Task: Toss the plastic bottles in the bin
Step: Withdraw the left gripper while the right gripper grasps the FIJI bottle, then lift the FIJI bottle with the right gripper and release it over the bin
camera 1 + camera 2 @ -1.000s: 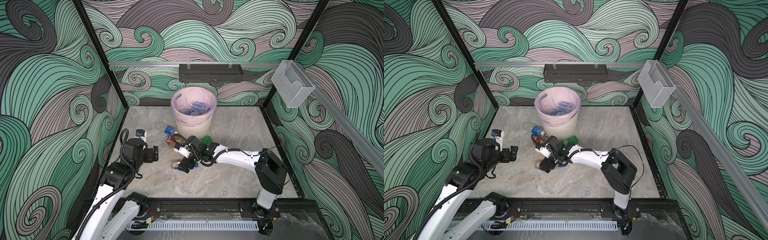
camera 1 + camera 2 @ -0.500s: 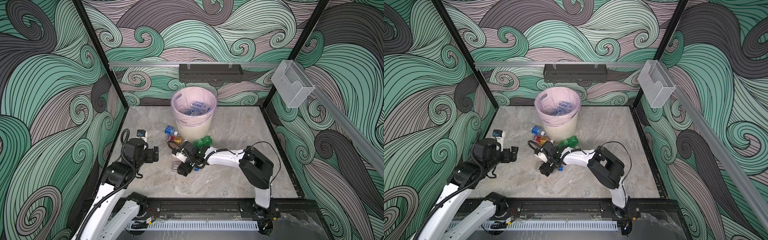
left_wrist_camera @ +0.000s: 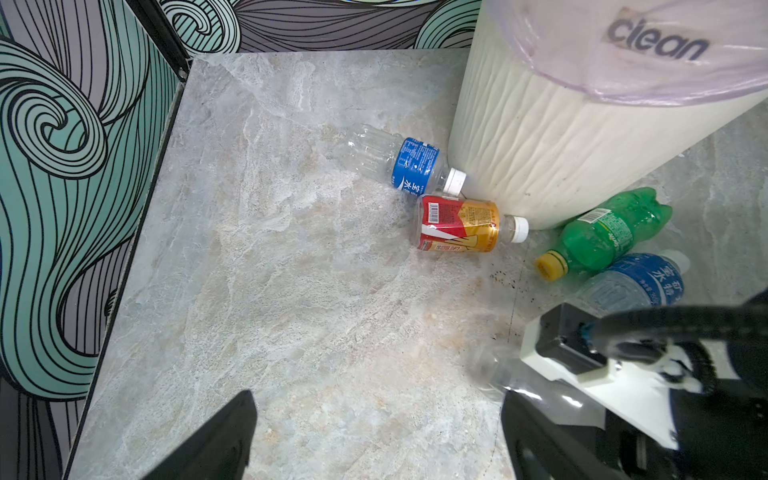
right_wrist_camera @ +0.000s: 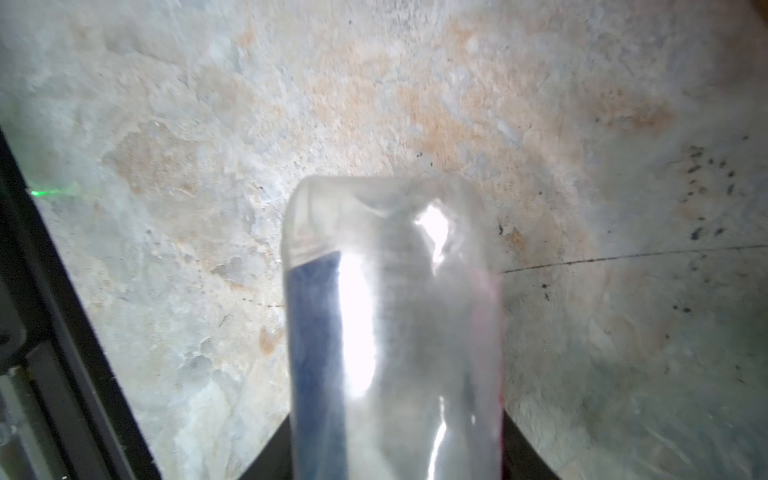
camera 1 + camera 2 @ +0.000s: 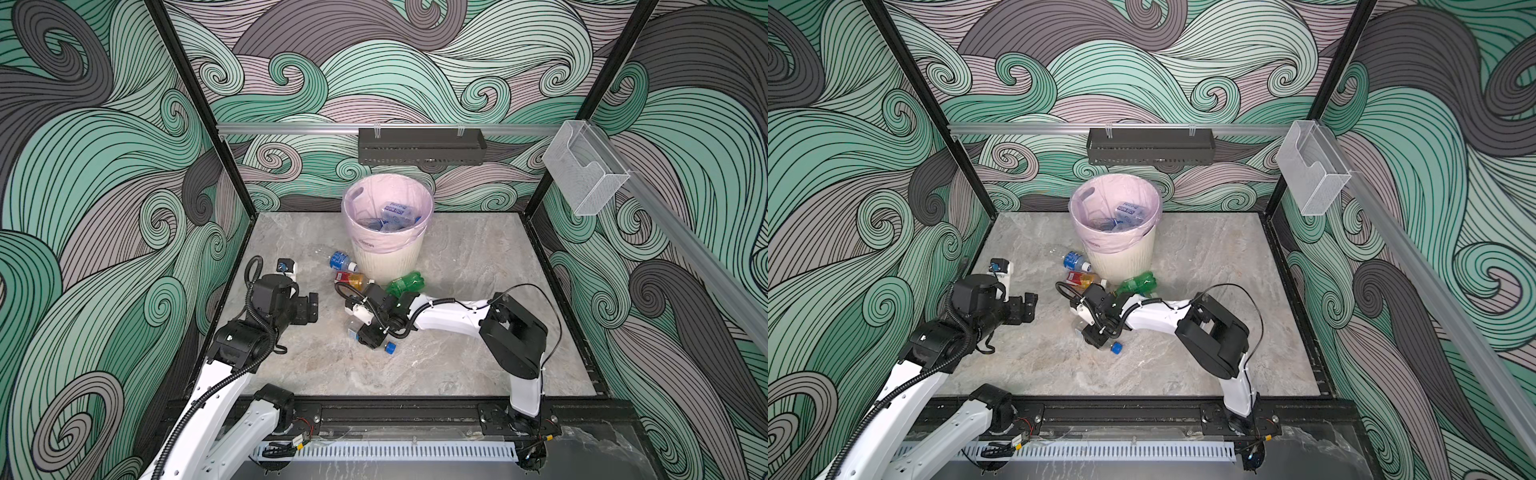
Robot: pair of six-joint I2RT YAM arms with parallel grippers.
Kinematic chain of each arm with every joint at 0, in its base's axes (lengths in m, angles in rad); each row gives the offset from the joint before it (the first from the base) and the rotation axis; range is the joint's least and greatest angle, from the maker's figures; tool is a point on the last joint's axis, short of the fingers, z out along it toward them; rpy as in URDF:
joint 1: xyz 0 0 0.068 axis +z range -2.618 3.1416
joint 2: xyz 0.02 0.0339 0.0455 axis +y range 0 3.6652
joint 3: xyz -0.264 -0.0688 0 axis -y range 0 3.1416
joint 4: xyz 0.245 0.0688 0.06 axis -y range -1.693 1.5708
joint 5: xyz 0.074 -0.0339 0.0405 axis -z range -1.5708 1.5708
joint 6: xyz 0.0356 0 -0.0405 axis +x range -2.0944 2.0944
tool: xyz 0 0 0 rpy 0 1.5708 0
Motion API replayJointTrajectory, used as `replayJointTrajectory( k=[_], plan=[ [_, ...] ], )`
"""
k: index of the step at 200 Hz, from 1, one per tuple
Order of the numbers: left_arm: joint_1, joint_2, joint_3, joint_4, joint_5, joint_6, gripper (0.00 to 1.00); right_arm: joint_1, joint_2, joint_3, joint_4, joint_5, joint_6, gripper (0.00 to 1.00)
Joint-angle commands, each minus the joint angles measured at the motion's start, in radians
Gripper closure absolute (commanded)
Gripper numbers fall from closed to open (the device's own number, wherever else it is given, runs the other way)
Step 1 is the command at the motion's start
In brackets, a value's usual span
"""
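— How is the surface [image 5: 436, 365] finished?
— A stone-like grey slab is seen, veined, matt and faintly grainy, with rusty blotches.
— And the bin [image 5: 390, 264]?
— Cream plastic, finely ribbed and dull. It is lined with a bag [image 5: 376, 241] of thin, translucent pink film, slightly crinkled.
— What is glossy?
— The clear bottle [image 4: 395, 332] is shown as thin, smooth plastic with strong glare. The green bottle [image 3: 602, 237] is translucent, shiny plastic.
— The rail [image 5: 291, 129]?
— Satin, brushed-looking metal is seen.
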Motion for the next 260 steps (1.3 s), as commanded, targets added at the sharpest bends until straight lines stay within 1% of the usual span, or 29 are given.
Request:
replayJointTrajectory(
  k=[1, 39, 61, 102, 135, 167, 193, 213, 226, 246, 253, 260],
  plan=[
    [0.008, -0.017, -0.012, 0.015, -0.011, 0.013, 0.06, -0.022, -0.12, -0.048, 0.046, -0.017, 0.061, 0.51],
    [0.008, -0.024, -0.024, 0.04, -0.007, 0.038, 0.06, -0.125, -0.319, -0.221, 0.183, -0.049, 0.18, 0.53],
    [0.008, -0.001, -0.018, 0.049, -0.001, 0.042, 0.06, -0.223, -0.407, -0.317, 0.237, -0.072, 0.237, 0.54],
    [0.008, 0.035, -0.004, 0.057, 0.015, 0.045, 0.06, -0.371, -0.567, -0.473, 0.31, -0.073, 0.297, 0.55],
    [0.008, 0.051, -0.002, 0.078, 0.021, 0.044, 0.06, -0.449, -0.673, -0.55, 0.337, -0.042, 0.338, 0.56],
    [0.008, 0.063, 0.007, 0.078, 0.03, 0.041, 0.06, -0.469, -0.781, -0.53, 0.296, 0.007, 0.328, 0.56],
    [0.008, 0.062, 0.008, 0.084, 0.028, 0.036, 0.06, -0.47, -0.842, -0.429, 0.261, 0.06, 0.308, 0.55],
    [0.008, 0.062, 0.003, 0.092, 0.034, 0.023, 0.06, -0.471, -0.812, -0.285, 0.254, 0.075, 0.265, 0.55],
    [0.008, 0.061, 0.003, 0.096, 0.04, 0.009, 0.06, -0.474, -0.705, -0.107, 0.203, 0.059, 0.213, 0.55],
    [0.008, 0.056, 0.0, 0.107, 0.067, -0.01, 0.06, -0.479, -0.462, 0.276, 0.051, 0.012, 0.14, 0.54],
    [0.008, 0.053, 0.003, 0.106, 0.074, -0.016, 0.06, -0.479, -0.376, 0.397, 0.015, -0.009, 0.127, 0.49],
    [0.008, 0.047, 0.004, 0.104, 0.076, -0.024, 0.07, -0.479, -0.291, 0.511, -0.025, -0.023, 0.117, 0.39]
  ],
)
